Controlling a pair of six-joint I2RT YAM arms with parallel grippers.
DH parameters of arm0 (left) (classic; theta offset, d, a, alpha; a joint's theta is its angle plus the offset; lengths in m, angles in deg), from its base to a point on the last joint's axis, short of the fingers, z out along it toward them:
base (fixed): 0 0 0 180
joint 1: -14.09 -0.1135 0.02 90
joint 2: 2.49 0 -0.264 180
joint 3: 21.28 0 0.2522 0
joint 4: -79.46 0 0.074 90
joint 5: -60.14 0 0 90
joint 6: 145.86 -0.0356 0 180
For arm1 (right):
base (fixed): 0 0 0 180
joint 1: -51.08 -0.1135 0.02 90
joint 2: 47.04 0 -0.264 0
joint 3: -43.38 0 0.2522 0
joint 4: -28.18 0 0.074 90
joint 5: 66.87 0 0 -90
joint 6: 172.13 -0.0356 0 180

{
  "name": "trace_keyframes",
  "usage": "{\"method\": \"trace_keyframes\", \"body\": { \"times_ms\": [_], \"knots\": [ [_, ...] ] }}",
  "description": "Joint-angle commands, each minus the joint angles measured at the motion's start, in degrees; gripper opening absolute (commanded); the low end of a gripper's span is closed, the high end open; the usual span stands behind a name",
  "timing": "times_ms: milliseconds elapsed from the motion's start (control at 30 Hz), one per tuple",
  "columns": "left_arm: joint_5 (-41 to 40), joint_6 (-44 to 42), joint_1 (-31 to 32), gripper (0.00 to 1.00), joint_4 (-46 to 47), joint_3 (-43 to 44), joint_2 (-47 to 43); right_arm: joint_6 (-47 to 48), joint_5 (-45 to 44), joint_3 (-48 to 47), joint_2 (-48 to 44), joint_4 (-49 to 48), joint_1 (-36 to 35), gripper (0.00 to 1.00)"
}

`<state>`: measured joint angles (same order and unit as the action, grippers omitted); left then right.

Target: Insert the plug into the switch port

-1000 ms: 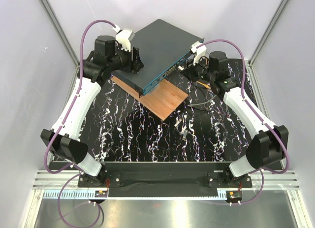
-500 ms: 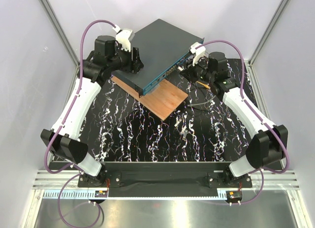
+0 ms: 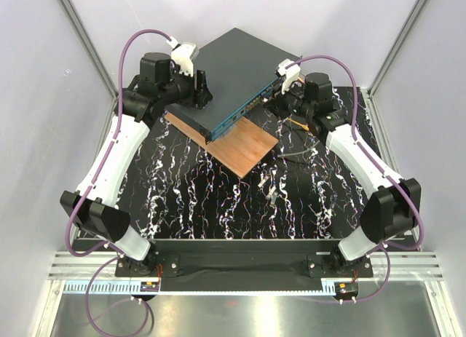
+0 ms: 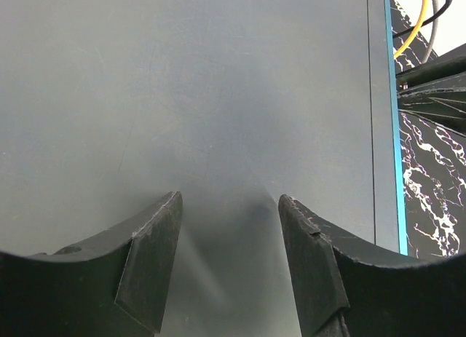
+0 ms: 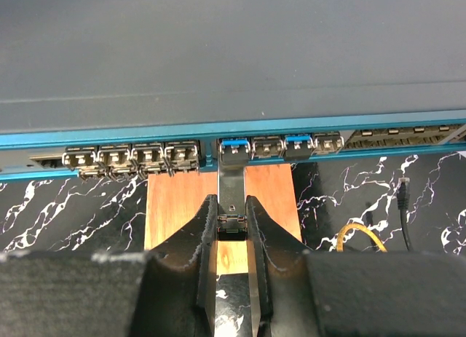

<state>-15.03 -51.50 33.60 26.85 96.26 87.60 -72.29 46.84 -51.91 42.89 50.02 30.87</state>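
Right gripper (image 5: 231,209) clamped on plug (image 5: 231,180). Plug's front end at mouth of blue-tabbed port in switch (image 5: 218,53) front face; seems partly entered, depth unclear. Step in hand: insertion itself. Next move likely needs straight push along port axis, no twist. Left gripper (image 4: 229,257) jaws spread, holding nothing, over switch top, perhaps bracing it. Wooden board (image 5: 175,206) lies under switch front edge. Yellow cable (image 5: 357,225) close by. Black white-veined table (image 3: 218,199); pale walls (image 3: 44,97) enclose cell.
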Motion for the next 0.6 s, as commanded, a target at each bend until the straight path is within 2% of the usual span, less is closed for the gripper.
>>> {"method": "trace_keyframes", "body": {
  "times_ms": [0, 467, 567],
  "knots": [
    [1.4, -0.2, -0.2, 0.61, 0.4, 0.8, 0.0, 0.6, 0.7, -4.2, 0.9, -1.9, -1.0, 0.0],
    [1.3, -0.7, -0.3, 0.61, 0.7, 0.3, 0.1, -0.5, 1.7, -9.8, 5.0, -0.5, -1.3, 0.0],
    [1.3, -0.7, -0.4, 0.61, 0.5, 0.4, 0.1, 0.5, 1.2, -9.2, 4.6, 0.4, -1.3, 0.11]
  ]
}}
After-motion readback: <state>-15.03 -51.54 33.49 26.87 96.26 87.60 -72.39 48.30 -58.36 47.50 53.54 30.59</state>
